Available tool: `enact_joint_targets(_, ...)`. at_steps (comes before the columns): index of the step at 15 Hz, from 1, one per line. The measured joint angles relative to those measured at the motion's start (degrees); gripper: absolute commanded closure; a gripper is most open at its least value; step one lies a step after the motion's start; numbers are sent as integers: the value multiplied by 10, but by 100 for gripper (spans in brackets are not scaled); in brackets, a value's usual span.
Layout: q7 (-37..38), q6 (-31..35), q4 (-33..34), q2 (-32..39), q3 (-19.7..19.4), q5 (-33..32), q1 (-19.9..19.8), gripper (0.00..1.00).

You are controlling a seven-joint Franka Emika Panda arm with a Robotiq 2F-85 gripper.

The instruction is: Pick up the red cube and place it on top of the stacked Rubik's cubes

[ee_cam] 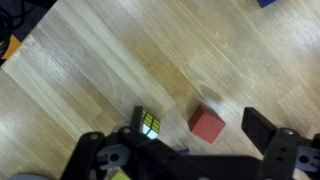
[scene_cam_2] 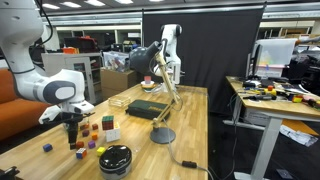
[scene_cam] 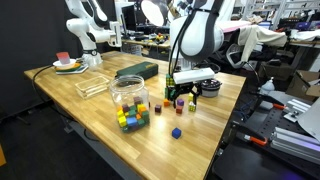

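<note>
Arm [scene_cam: 197,35] bent forward, wrist vertical; gripper [ee_cam: 196,122] pointing down, jaws spread wide apart.

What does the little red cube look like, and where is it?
The red cube is a small, plain, solid-red block with flat faces and crisp edges. It sits flat on the wooden table, throwing a soft shadow. A Rubik's cube lies close beside it, not touching. The gripper hangs open over it, one finger on each side, not gripping it.

Small red cube [ee_cam: 207,125] flat on table [ee_cam: 100,70]
</note>
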Motion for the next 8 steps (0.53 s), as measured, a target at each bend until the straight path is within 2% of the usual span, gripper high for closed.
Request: enact_joint_targets(8, -11, 14, 10, 27, 17, 53, 2, 0)
